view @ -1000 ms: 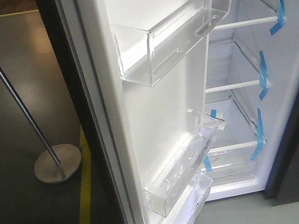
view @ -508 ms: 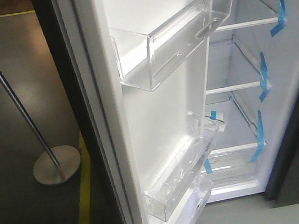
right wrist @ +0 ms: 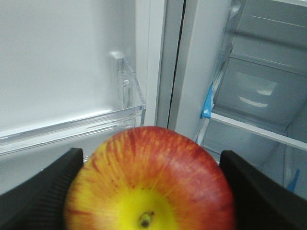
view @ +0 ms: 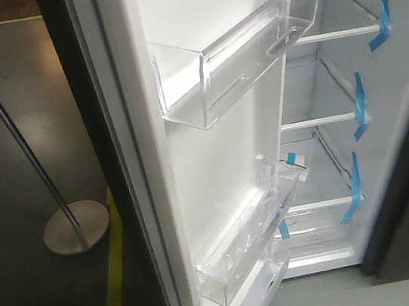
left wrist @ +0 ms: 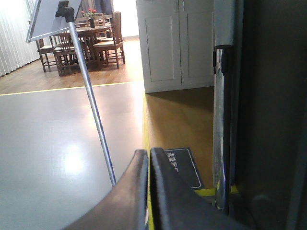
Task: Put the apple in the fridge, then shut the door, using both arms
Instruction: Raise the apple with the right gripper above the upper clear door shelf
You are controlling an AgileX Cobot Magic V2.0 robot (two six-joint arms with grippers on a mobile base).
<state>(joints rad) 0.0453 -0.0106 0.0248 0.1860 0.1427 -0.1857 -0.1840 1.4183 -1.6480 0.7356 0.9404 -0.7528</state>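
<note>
We hold the apple (right wrist: 149, 184) clamped between the two pads of our right gripper (right wrist: 151, 199) before the open fridge (view: 316, 80), near its door (view: 213, 159), while our left gripper (left wrist: 148, 165) hangs with fingers pressed together.

Left pincer (left wrist: 147, 153) closed, right pincer (right wrist: 151, 191) clamped

Glossy fruit, plastic, metal.
The apple (right wrist: 151, 184) has glossy skin; the door (view: 214, 167) has a smooth white lining and clear plastic bins (view: 243, 48); the pole (view: 12, 126) is satin metal.
</note>
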